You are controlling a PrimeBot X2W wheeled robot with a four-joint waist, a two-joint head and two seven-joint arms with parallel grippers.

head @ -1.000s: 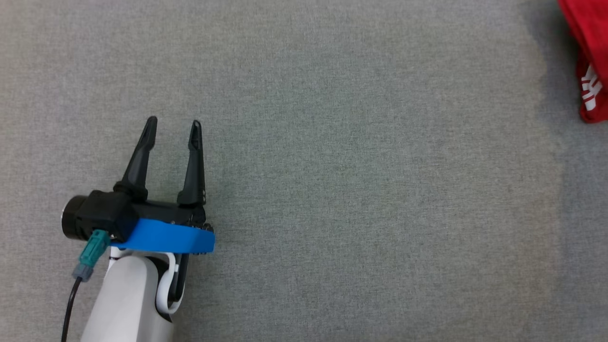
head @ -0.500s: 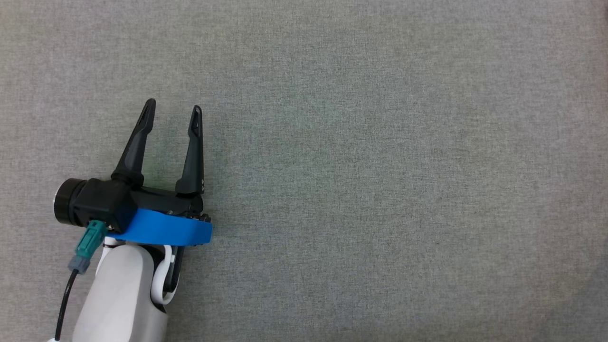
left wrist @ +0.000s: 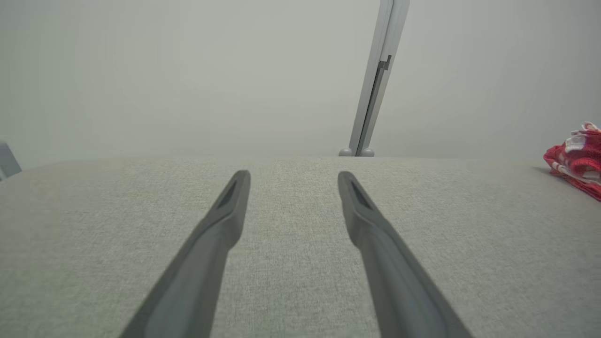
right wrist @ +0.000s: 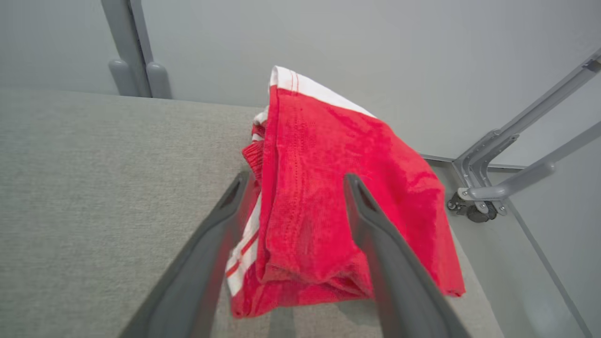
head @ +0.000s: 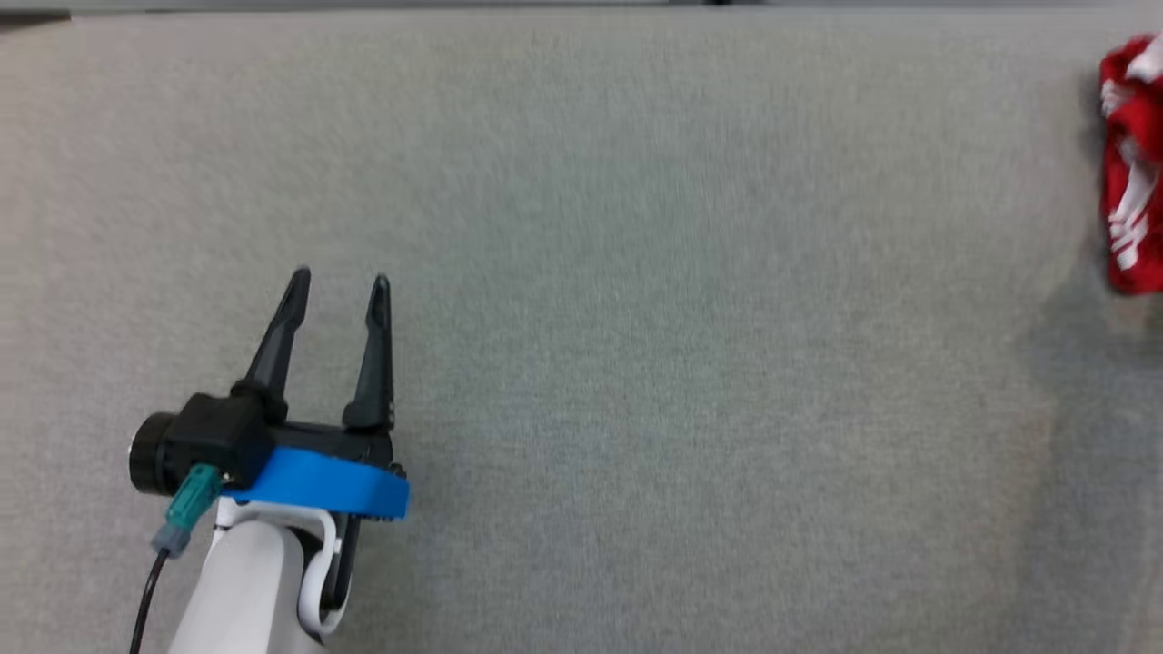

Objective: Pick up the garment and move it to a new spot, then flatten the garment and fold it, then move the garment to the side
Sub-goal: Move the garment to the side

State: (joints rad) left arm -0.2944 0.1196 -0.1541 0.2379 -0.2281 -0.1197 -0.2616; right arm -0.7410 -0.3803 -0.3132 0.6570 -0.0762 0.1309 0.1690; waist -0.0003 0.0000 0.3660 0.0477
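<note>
Left gripper (head: 340, 277): positioned over the near left part of the table (head: 681, 363), its fingers pointing toward the table's far edge. Jaws stand wide apart, and the table's bare grey cloth top shows between them. Behind the fingers, nearer the table's front edge, are a blue band (head: 318, 481), a teal plug (head: 191, 504) with a dark cable (head: 145, 599), and the pale forearm (head: 245, 590). Right gripper (right wrist: 296, 177): at the table's right side, aimed across the top toward the far right corner. Its jaws are spread wide and are not pinching anything. The garment (right wrist: 324, 155), red with white stripes and a white band, sits beyond the two fingertips. Its lower folds are bunched on the table top just inside the right edge, and its upper part rises in a peak. I cannot tell whether the cloth touches either finger. From the head camera the garment appears at the far right of the table, well apart from the left gripper. Beyond the table's far edge a grey upright post (left wrist: 375, 80) stands against a plain pale wall (left wrist: 188, 70). Off the table's far right corner is a grey metal frame (right wrist: 507, 155) with a caster (right wrist: 469, 211) at its foot.
</note>
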